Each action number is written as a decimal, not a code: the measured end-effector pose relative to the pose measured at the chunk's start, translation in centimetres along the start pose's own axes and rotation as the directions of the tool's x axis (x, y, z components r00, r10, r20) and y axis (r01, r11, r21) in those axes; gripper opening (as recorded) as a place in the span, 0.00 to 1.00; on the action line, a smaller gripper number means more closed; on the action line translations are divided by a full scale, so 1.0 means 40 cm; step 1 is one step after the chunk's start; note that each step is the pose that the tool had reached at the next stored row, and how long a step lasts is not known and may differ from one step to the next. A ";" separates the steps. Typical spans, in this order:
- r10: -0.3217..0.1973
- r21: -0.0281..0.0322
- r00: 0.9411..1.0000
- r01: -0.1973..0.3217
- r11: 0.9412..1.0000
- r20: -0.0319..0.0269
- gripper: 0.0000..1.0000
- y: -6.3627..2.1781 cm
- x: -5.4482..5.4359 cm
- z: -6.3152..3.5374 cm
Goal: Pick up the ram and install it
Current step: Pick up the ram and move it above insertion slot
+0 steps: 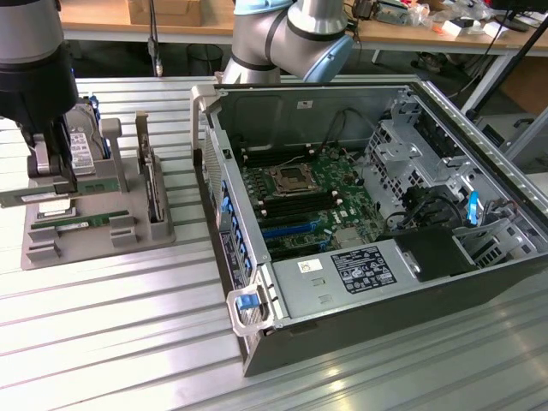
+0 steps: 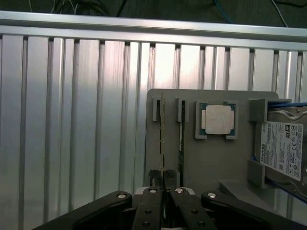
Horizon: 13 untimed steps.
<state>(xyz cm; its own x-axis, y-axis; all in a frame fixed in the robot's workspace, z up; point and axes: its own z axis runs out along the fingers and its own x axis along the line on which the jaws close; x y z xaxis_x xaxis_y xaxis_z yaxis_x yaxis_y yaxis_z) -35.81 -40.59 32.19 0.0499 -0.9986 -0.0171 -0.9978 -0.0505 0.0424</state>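
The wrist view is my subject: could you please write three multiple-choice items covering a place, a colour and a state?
1. The CPU sits: A in the case; B between the ram and the hard drive; C on bare table.
2. The hard drive's label is: A white; B red; C yellow.
3. The pincer is: A wide open; B gripping the CPU; C shut on the ram.
Answers: B, they flank it on the tray; A, white with dark print; C, fingers pinch the stick.
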 end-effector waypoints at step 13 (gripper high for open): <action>0.000 0.000 1.000 0.000 1.000 0.000 0.13 0.001 0.000 -0.022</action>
<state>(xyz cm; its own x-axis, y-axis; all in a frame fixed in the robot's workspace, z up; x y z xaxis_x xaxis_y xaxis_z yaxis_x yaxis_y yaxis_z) -35.81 -40.59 33.06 0.0499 -0.9986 -0.0170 -0.9978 -0.0505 0.0425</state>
